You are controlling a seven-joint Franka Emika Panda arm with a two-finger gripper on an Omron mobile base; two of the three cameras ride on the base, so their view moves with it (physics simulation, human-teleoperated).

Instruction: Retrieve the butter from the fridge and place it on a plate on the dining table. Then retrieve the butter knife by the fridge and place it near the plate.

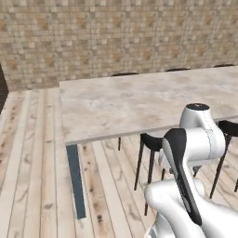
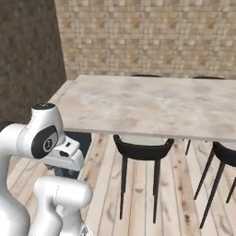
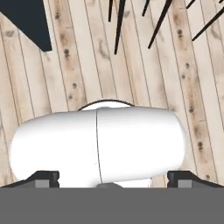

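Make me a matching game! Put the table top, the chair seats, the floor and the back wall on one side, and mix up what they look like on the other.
Things:
1. table top
2. chair seats
3. floor
4. back wall

Looks:
A. small tan brick tiles
B. black
C. pale marbled stone
D. light wooden planks

Pairs: 1-C, 2-B, 3-D, 4-A

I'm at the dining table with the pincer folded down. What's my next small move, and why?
Probably turn the base away to look for the fridge. The dining table is in front, and its top here carries no plate and no butter. The pincer stands open with nothing in it, pointing down at the plank floor, so nothing is ready to place.
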